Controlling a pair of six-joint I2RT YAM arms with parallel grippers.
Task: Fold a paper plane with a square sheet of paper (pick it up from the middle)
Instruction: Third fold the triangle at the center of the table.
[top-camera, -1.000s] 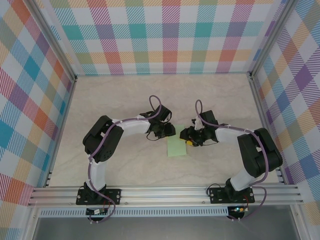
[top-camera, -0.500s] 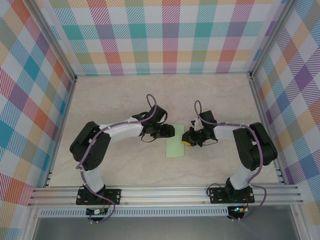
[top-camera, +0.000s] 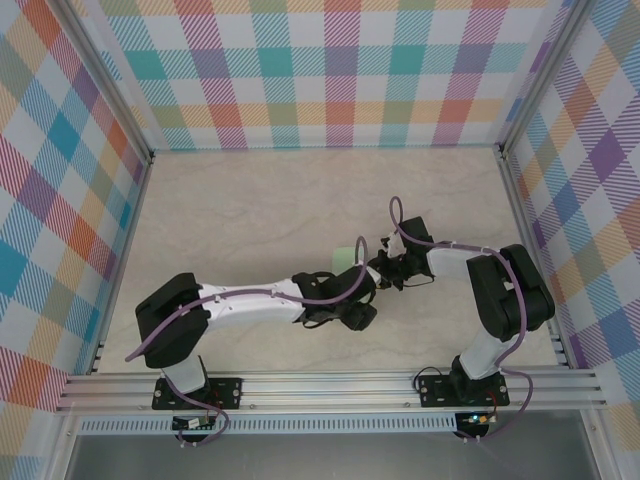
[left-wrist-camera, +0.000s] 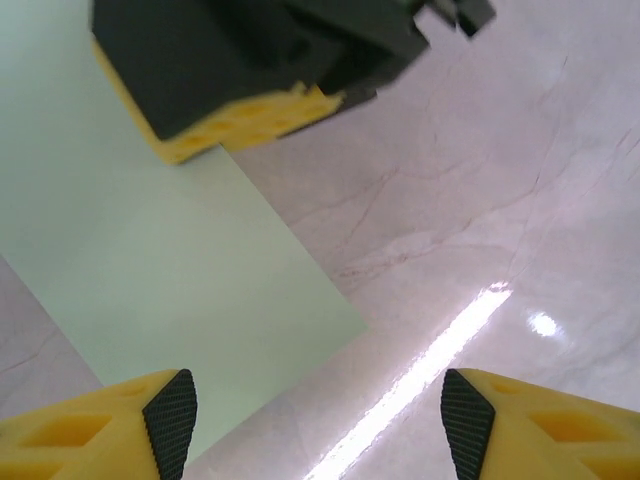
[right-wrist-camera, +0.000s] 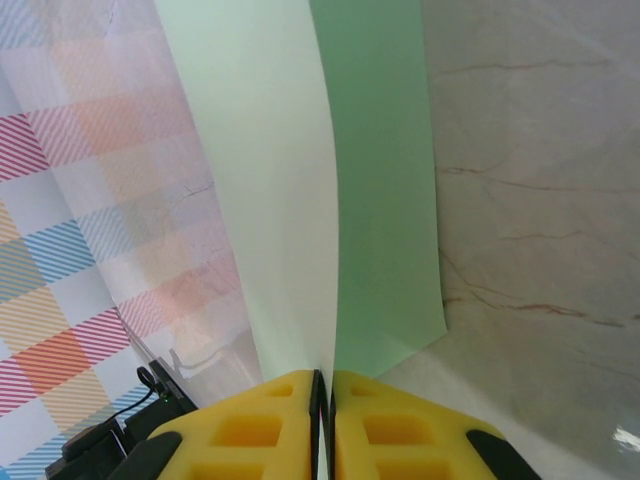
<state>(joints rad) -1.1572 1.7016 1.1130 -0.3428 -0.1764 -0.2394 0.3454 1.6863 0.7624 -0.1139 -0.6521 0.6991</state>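
The square sheet of paper is pale mint green and stands up from between the yellow fingers of my right gripper, which is shut on its edge. In the top view a small part of the paper shows just left of the right gripper; the left arm covers the rest. My left gripper is open with only bare table between its pads. In the left wrist view the paper spreads ahead and to the left, and the right gripper's yellow finger rests on its far part. In the top view the left gripper sits just near of the paper.
The marble-look table is boxed in by plaid walls at the back and both sides. An aluminium rail runs along the near edge. The left arm lies stretched low across the table's near middle.
The left arm has swung from the paper's far left round to its near side and stretched out. The right gripper has hardly moved, and much less paper shows from above.
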